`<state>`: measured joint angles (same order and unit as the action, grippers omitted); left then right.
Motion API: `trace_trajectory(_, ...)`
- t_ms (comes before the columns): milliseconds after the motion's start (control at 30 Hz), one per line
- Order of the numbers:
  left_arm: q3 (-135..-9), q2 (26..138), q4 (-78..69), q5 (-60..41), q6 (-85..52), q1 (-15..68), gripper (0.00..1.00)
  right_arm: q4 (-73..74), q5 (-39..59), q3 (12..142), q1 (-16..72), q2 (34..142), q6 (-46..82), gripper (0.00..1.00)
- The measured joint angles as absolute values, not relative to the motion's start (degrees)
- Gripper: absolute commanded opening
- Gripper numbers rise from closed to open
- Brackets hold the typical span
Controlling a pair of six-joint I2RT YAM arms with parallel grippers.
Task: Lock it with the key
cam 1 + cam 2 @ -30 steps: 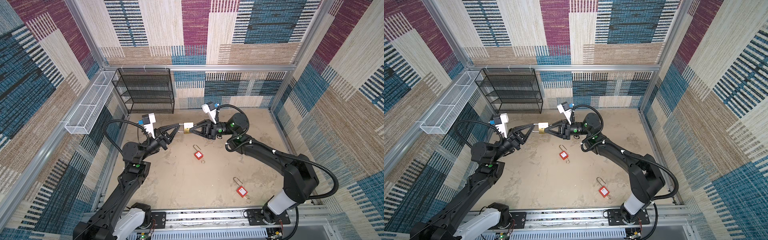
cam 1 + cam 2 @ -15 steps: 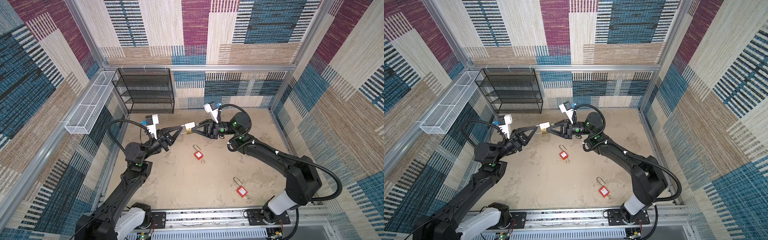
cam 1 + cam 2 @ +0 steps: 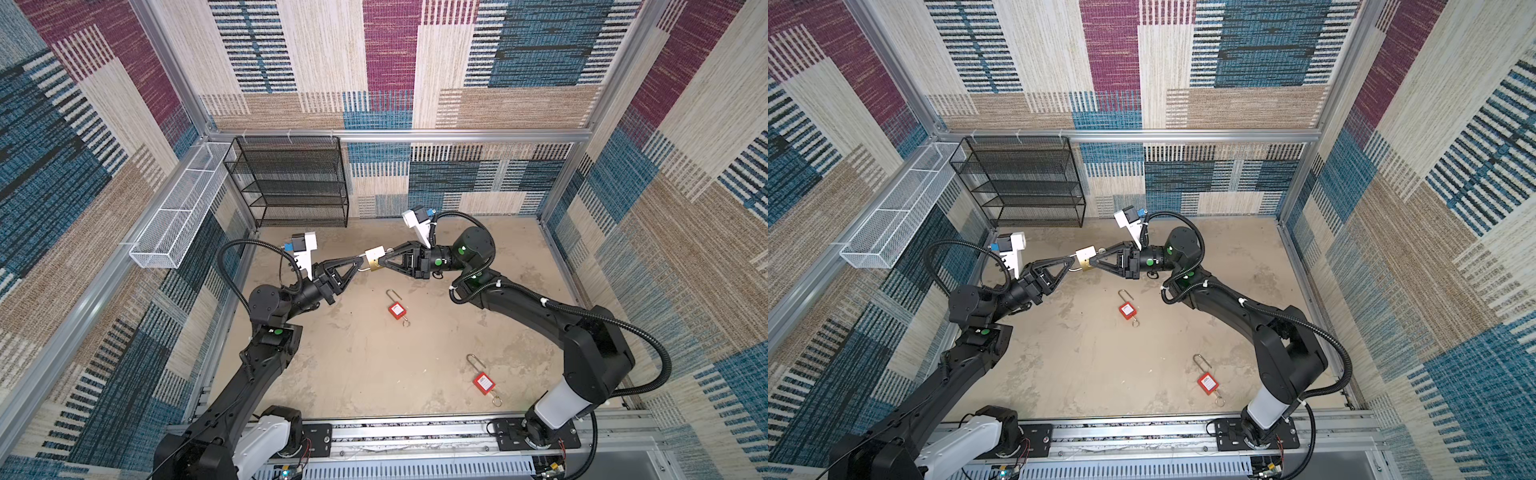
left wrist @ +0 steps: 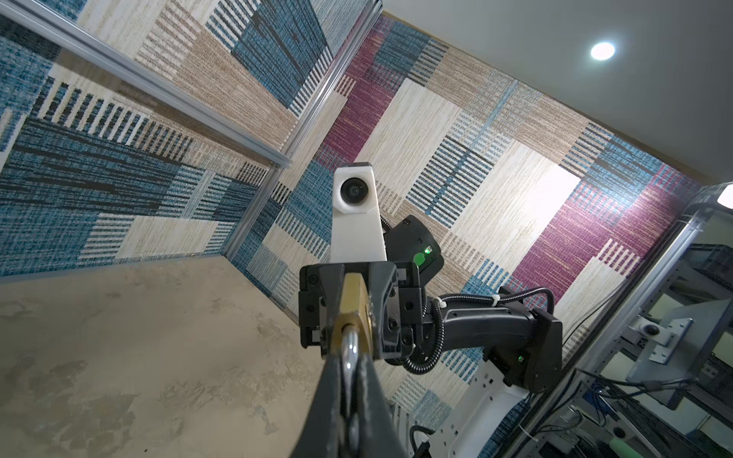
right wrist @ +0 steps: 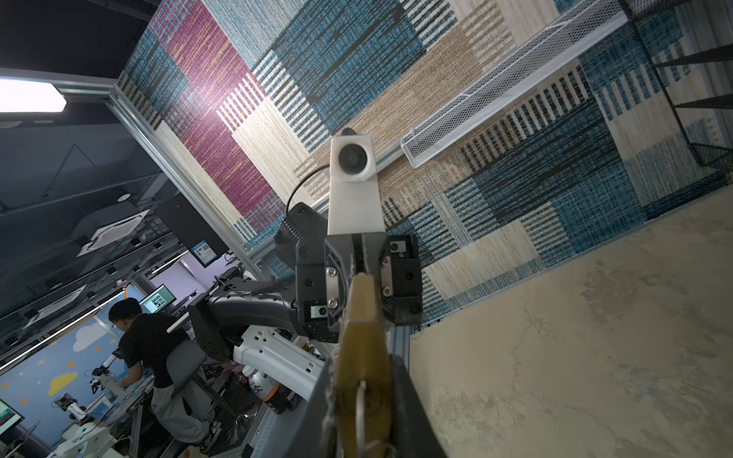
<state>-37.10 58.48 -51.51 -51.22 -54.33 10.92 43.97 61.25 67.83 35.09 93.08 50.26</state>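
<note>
Left fingers (image 4: 327,404) pinch shackle (image 4: 351,353), right fingers (image 5: 412,416) clamp brass padlock (image 3: 375,258), well above floor (image 3: 374,353).

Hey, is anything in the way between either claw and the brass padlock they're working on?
Nothing visible does. The right claw is shut on the brass padlock's body and the left claw on its shackle, in mid-air. Two red padlocks lie on the floor below, clear of both.

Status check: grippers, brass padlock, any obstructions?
Both shut: left gripper on shackle, right gripper on brass padlock body. Lock held off the table. Two red padlocks lie below, clear.
</note>
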Motion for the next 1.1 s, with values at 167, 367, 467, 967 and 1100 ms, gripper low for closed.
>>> trace_trajectory(167, -39.0, 60.4, -50.7, -54.6, -56.4, 9.8, 0.49, 42.0, 62.3, 66.5, 34.7, 92.3, 49.4, 0.0)
trace_trajectory(367, -39.0, 61.5, -50.9, -54.6, -58.2, 9.5, 0.65, 42.0, 61.1, 64.9, 34.5, 91.7, 49.4, 0.0)
trace_trajectory(467, -38.4, 61.1, -51.0, -54.5, -58.3, 9.5, 0.71, 43.1, 59.4, 64.4, 34.5, 91.1, 50.2, 0.0)
trace_trajectory(967, -38.8, 61.5, -53.1, -52.7, -59.0, 9.5, 0.48, 48.7, 52.4, 64.0, 34.4, 92.4, 54.0, 0.0)
trace_trajectory(1100, -38.9, 61.4, -53.1, -52.7, -59.3, 9.5, 0.37, 49.5, 52.5, 64.1, 34.4, 93.0, 54.2, 0.0)
